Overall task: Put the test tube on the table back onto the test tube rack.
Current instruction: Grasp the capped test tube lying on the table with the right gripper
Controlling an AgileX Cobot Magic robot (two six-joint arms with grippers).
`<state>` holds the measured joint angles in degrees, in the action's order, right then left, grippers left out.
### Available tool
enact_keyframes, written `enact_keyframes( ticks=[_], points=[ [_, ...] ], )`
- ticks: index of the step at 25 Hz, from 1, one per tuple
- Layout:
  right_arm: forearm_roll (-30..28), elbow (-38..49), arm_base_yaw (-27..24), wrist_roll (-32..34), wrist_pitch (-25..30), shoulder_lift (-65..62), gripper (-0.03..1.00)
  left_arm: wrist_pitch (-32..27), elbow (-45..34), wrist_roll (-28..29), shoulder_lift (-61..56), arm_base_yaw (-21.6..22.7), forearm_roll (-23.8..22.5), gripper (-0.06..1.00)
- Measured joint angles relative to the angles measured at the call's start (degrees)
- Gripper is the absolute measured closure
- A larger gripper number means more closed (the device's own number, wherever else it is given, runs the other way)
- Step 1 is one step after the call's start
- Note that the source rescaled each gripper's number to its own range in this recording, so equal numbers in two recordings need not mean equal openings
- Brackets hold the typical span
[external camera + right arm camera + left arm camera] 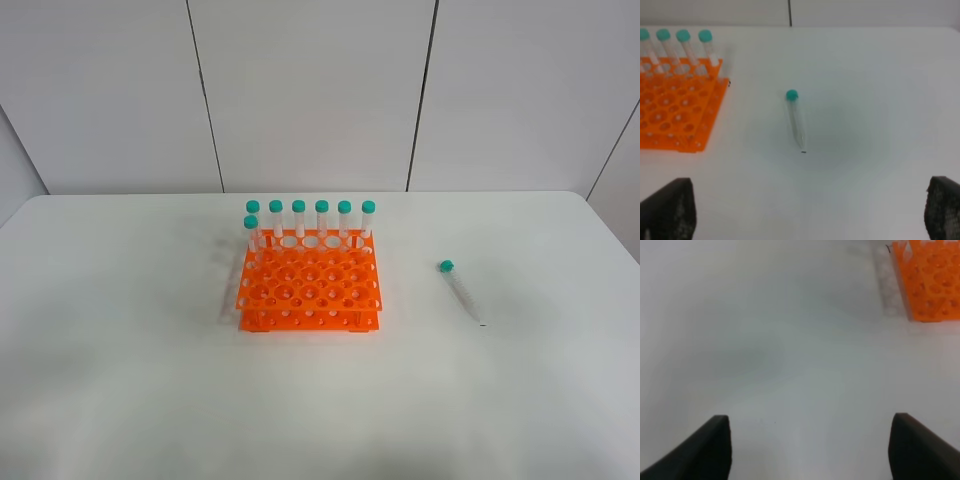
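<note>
The test tube (460,291) lies flat on the white table (120,330), to the right of the orange test tube rack (310,288); its teal cap points to the far side. It also shows in the right wrist view (796,120), out ahead of my open right gripper (810,210). The rack holds several upright teal-capped tubes (310,218) along its far row. My left gripper (810,445) is open over bare table, with a corner of the rack (927,282) off to one side. Neither gripper shows in the exterior high view.
White wall panels (310,90) stand behind the table's far edge. The table's rounded corners show at the far left and far right.
</note>
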<state>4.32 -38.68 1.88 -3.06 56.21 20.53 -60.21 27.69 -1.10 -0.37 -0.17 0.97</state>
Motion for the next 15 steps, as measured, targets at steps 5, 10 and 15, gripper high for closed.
enact_keyframes(
  ticks=[5, 10, 15],
  points=[
    [0.00, -8.62, 0.00, 0.00, -0.42, 22.44, -0.03, 0.00, 0.00, 0.00, 0.00, 0.00, 0.00, -0.05],
    [-0.06, -17.82, 0.00, -0.77, -0.62, 45.77, -0.03, 0.00, 0.00, 0.00, 0.00, 0.00, 0.00, -0.05],
    [-0.11, -27.52, 0.00, -4.89, 0.21, 65.54, -0.03, 0.00, 0.00, 0.00, 0.00, 0.00, 0.00, -0.05]
  ],
)
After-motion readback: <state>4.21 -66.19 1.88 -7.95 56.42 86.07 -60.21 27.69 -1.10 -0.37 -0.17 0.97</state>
